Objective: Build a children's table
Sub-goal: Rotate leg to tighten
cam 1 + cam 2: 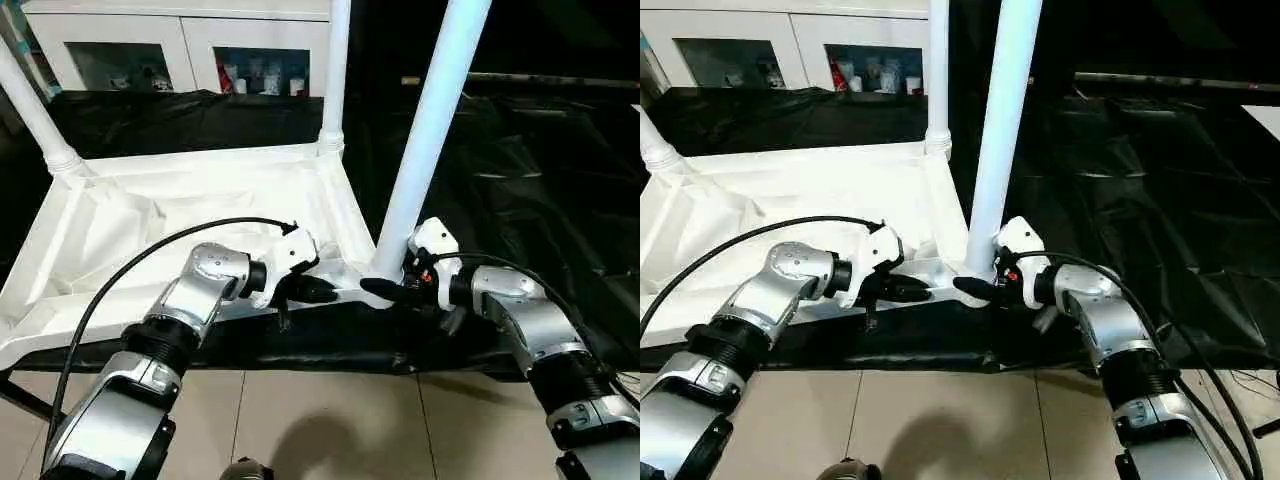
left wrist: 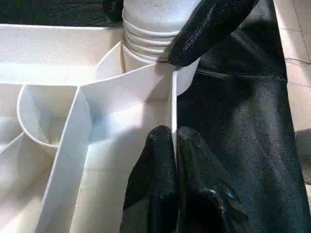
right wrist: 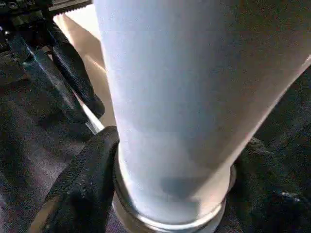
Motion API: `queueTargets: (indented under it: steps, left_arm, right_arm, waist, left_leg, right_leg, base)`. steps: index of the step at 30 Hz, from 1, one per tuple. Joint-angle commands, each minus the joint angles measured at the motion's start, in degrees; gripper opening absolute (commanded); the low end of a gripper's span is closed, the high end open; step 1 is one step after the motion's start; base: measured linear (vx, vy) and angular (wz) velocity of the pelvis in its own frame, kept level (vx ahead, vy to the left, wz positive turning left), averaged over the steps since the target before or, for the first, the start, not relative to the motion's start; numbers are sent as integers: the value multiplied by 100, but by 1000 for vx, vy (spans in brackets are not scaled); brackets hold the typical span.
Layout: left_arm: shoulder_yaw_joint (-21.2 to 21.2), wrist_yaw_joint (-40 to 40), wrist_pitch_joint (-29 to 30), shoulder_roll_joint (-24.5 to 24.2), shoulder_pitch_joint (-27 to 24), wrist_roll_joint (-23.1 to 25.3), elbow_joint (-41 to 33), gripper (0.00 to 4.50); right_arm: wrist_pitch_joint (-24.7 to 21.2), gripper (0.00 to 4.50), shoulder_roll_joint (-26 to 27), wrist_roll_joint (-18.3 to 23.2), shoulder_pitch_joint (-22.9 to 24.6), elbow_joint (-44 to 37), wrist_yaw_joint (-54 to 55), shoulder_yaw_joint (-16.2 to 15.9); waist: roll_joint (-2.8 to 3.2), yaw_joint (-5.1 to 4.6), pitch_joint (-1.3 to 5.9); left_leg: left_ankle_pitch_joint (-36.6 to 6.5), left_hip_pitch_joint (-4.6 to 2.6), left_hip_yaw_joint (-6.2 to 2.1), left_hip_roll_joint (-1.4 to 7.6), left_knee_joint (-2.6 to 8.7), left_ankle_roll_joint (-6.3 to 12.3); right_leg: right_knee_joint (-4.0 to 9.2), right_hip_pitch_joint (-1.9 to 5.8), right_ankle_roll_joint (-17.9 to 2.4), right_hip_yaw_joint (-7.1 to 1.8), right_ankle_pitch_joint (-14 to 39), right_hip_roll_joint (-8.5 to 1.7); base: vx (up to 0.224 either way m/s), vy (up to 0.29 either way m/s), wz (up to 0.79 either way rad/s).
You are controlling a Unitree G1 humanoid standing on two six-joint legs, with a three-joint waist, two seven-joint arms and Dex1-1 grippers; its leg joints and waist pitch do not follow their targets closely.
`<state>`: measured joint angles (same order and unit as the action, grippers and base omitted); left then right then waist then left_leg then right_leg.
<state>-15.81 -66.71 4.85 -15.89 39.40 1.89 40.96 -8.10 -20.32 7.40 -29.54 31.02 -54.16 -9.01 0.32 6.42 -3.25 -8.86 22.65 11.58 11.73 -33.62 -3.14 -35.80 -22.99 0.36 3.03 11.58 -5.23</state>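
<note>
Nearest, on black sheeting at the near edge of the work surface: tabletop [image 1: 200, 215], upside down, ribbed underside up, near-right corner socket between the two grippers.

Left gripper [image 2: 175, 141] pinched shut on the thin near rim wall of the tabletop, just left of that corner. Right gripper [image 3: 170, 194] clamped around the base of the near-right leg [image 1: 430, 130], one black finger each side, right at the socket collar.

Judged handling: hollow white plastic, light, fairly stiff, though thin ribs and rim likely to flex under hard squeeze. Smooth glossy tube, probably slippery, so grip low near the threaded end where leverage against tilt is least. Leg leaning slightly right, so maybe not fully seated. Tabletop best held by rim beside the corner being worked, as now.

Farther back: leg at far-right corner [image 1: 335, 70], upright in its socket; leg at far-left corner [image 1: 35, 115], tilted leftward.

Count: one tabletop, three legs visible. Farthest: white cabinet [image 1: 180, 45] with glass doors.
</note>
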Motion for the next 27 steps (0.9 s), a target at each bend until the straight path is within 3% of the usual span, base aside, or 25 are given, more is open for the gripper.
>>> queueTargets:
  steps: [1,4,5,7,8,9,11,12,17,19,21,25,27]
  left_arm:
    - [-72,-146,22,131,-61,-146,-100,0]
    - [84,444,113,304,61,-83,157,0]
    - [174,870,139,425,163,-24,352,0]
    - [326,1808,211,709,420,112,838,0]
    - [326,1808,211,709,420,112,838,0]
    - [393,2222,231,819,522,150,1017,0]
    - [482,2664,307,964,644,161,1213,0]
    - [598,3148,437,1174,791,132,1416,0]
    - [607,3371,492,1306,879,157,1536,0]
    - [598,3461,427,1365,950,206,1682,0]
    - [601,3465,396,1375,974,220,1747,0]
    - [527,3396,215,1348,988,269,1860,0]
    - [460,3219,113,1299,932,299,1781,0]
  right_arm:
    - [-47,276,89,43,60,54,171,93]
    - [26,275,326,50,-13,387,866,363]
    - [45,275,486,28,-90,613,1370,515]
    - [9,275,904,51,-361,1218,2730,927]
    - [9,275,904,51,-361,1218,2730,927]
    - [52,275,1035,52,-461,1419,3199,1042]
    - [98,275,1198,59,-581,1655,3751,1170]
    - [126,274,1407,-4,-736,1967,4457,1248]
    - [242,274,1587,-84,-884,2224,4815,1255]
    - [408,274,1698,-177,-1037,2433,4952,1246]
    - [508,344,1724,-204,-1095,2495,4978,1253]
    - [813,365,1729,-147,-1223,2664,4811,1296]
    - [875,386,1686,-125,-1230,2614,4651,1277]
  waist:
    - [-63,-15,415]
    - [-58,-37,409]
    - [-4,-63,396]
    - [-26,-141,383]
    - [-19,-167,375]
    - [-2,-172,385]
    - [-20,-189,376]
    - [-15,-186,389]
    - [-30,-156,416]
    - [-5,-155,416]
    - [-3,-159,403]
    - [-45,-178,408]
    - [-34,-176,403]
  left_leg:
    - [-1168,-154,-75,164,352,252]
    - [-1224,-153,-80,161,363,216]
    - [-1399,-177,-89,158,376,75]
    - [-1628,-185,-98,134,403,-89]
    - [-1694,-196,-102,136,411,-128]
    - [-1749,-192,-125,136,416,-160]
    - [-1847,-210,-118,126,416,-183]
    - [-1732,-183,-117,118,416,-183]
    - [-1432,-154,-104,108,391,5]
    - [-1386,-151,-100,104,387,53]
    - [-1546,-175,-100,108,401,27]
    - [-1575,-150,-105,112,407,57]
    - [-1549,-153,-101,113,403,105]
  right_leg:
    - [415,247,-1400,-208,537,-298]
    - [424,239,-1389,-207,651,-299]
    - [454,214,-1377,-210,893,-308]
    - [501,208,-1285,-209,1300,-298]
    - [514,190,-1262,-214,1413,-301]
    - [526,218,-1191,-201,1547,-308]
    - [556,188,-1136,-210,1636,-304]
    - [544,205,-1127,-218,1547,-311]
    - [503,235,-1165,-209,954,-291]
    - [491,236,-1202,-207,828,-284]
    - [525,228,-1193,-203,1031,-290]
    - [521,245,-1180,-201,996,-294]
    - [523,242,-1194,-203,1000,-297]
  base:
    - [0,0,0]
    - [0,0,0]
    - [0,0,0]
    - [0,0,0]
    - [0,0,0]
    - [0,0,0]
    - [0,0,0]
    - [0,0,0]
    - [0,0,0]
    - [0,0,0]
    - [0,0,0]
    - [0,0,0]
    - [0,0,0]
